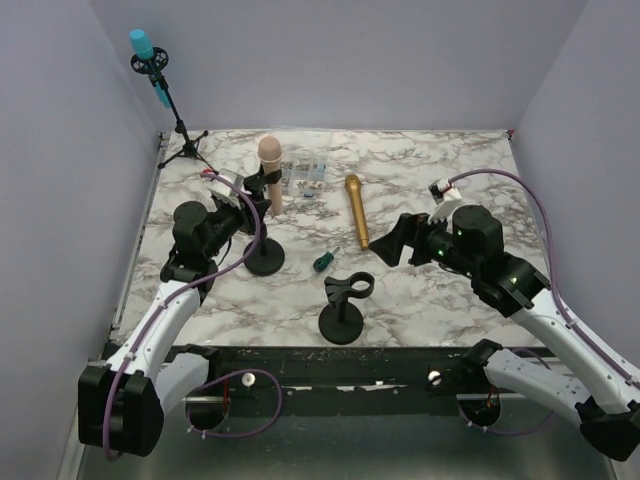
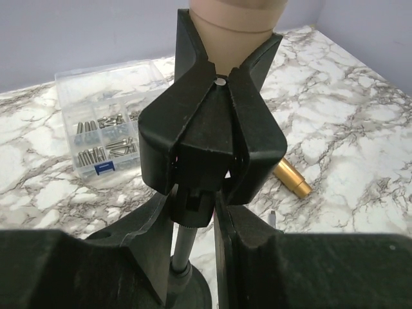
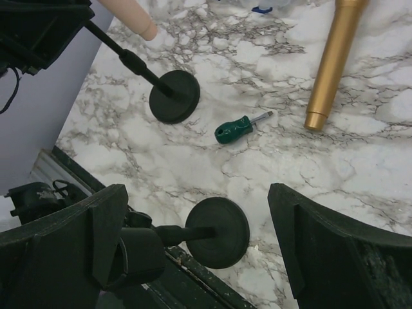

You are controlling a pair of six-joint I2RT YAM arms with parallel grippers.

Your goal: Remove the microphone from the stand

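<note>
A beige microphone (image 1: 268,165) sits upright in the clip of a black round-base stand (image 1: 264,258). In the left wrist view the microphone (image 2: 235,16) rests in the black clip (image 2: 212,129). My left gripper (image 2: 196,212) is shut on the stand's joint just under the clip; it also shows in the top view (image 1: 250,205). My right gripper (image 1: 392,240) is open and empty, hovering to the right of a second, empty stand (image 1: 343,305). In the right wrist view that stand's base (image 3: 217,232) lies between my open right gripper's (image 3: 193,238) fingers.
A gold microphone (image 1: 356,210) lies on the marble table (image 1: 450,160), with a green screwdriver (image 1: 322,262) near it. A clear parts box (image 1: 303,175) sits behind the held stand. A blue microphone on a tripod (image 1: 150,60) stands at the back left corner. Walls enclose the table.
</note>
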